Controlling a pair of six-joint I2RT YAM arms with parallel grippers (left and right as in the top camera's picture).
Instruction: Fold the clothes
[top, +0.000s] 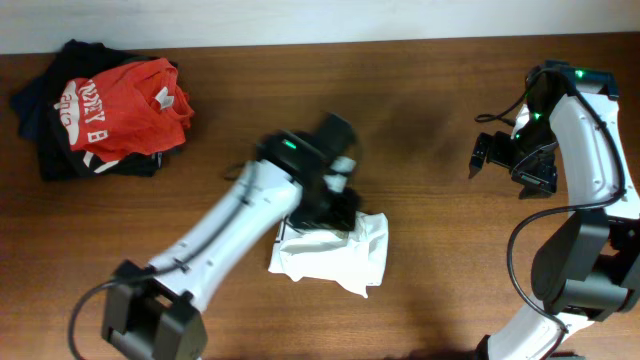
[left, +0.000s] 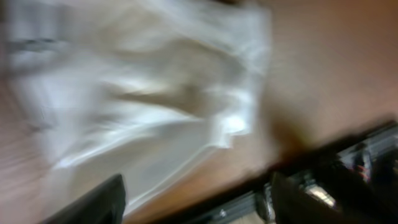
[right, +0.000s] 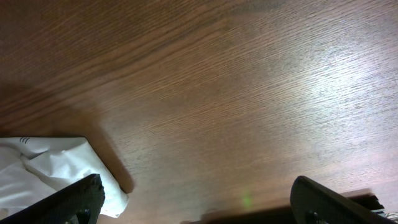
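Overhead view, left gripper (top: 338, 208) partly open above white garment (top: 335, 257), right gripper (top: 480, 155) wide apart, empty

My left gripper (top: 338, 208) sits over the garment (top: 340, 258), mid table (top: 430, 100); T-shirt (top: 120, 105) on clothes heap (top: 50, 155) back-left; right gripper (top: 498, 168) far right.

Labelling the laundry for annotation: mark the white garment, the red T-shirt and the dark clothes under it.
white garment (top: 340, 255): overhead view, middle of the folded bundle.
red T-shirt (top: 125, 100): overhead view, its lettered front.
dark clothes (top: 50, 150): overhead view, lower left part of the pile.
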